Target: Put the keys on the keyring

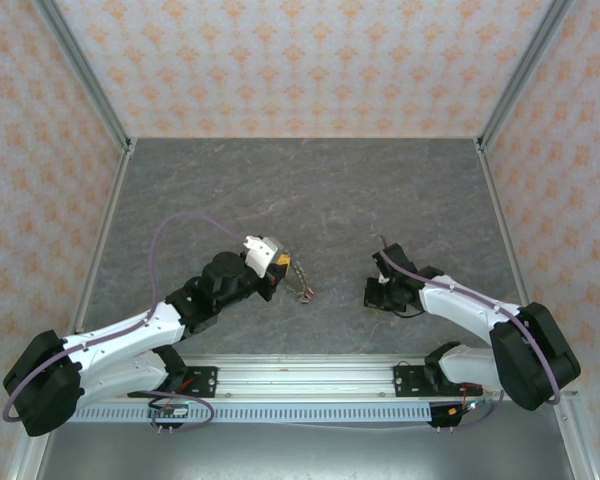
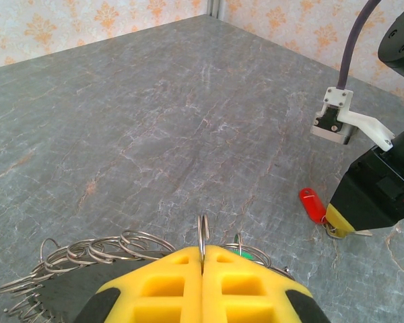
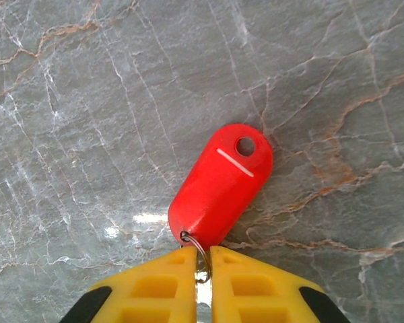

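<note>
My left gripper (image 2: pixel 202 253) is shut on one thin wire loop of the keyring (image 2: pixel 101 249), a grey bunch of metal rings spreading to the left of its yellow fingers. A green key (image 2: pixel 245 254) peeks out just right of the fingertips. From above, the keyring (image 1: pixel 298 277) hangs at the left gripper (image 1: pixel 280 268), left of centre. A red key (image 3: pixel 221 183) with an oval plastic head lies flat on the table. My right gripper (image 3: pixel 202 259) has its jaws nearly together around the small wire ring at the key's near end. The left wrist view shows this red key (image 2: pixel 312 204) beside the right gripper (image 2: pixel 342 221).
The grey marble-patterned tabletop (image 1: pixel 310 190) stretches bare behind both grippers. Patterned walls with metal corner posts (image 1: pixel 85 75) enclose the table on three sides. The two grippers stand about a hand's width apart, the right gripper (image 1: pixel 376 293) right of centre.
</note>
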Action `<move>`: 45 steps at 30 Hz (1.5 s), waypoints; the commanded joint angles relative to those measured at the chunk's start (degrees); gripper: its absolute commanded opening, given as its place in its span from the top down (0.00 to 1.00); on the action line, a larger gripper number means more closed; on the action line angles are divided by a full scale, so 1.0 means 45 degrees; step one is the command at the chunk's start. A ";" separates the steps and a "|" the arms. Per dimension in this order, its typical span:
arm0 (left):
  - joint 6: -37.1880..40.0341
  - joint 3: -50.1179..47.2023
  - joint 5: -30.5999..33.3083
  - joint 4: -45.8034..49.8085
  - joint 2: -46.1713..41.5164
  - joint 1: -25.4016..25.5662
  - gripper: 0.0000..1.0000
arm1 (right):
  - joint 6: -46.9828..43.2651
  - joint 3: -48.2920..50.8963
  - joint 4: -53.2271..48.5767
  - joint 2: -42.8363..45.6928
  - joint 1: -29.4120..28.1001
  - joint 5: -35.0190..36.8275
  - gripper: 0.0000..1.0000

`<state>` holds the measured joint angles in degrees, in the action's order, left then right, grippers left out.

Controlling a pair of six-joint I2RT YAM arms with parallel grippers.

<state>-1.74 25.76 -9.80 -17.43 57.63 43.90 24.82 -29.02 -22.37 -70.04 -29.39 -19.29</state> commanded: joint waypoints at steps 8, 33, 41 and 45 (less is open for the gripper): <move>-0.0196 -0.0040 0.0182 -0.0814 -0.0052 0.0129 1.00 | 0.0070 -0.0449 -0.0391 0.0228 -0.0110 0.0556 0.85; -0.0103 0.0038 0.0270 -0.0718 0.0091 0.0139 1.00 | -0.0278 -0.1165 -0.1032 -0.0614 -0.0470 0.1337 0.86; -0.0062 0.0104 0.0296 -0.0663 0.0163 0.0138 1.00 | -0.0319 -0.1277 -0.0983 -0.0831 -0.0482 0.1360 0.87; -0.0043 0.0097 0.0312 -0.0646 0.0180 0.0144 1.00 | -0.0324 -0.1267 -0.0930 -0.0821 -0.0505 0.1212 0.89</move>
<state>-1.72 25.76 -9.78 -17.41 58.48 43.90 23.90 -33.04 -25.10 -73.67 -31.22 -14.79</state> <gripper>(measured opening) 0.043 0.113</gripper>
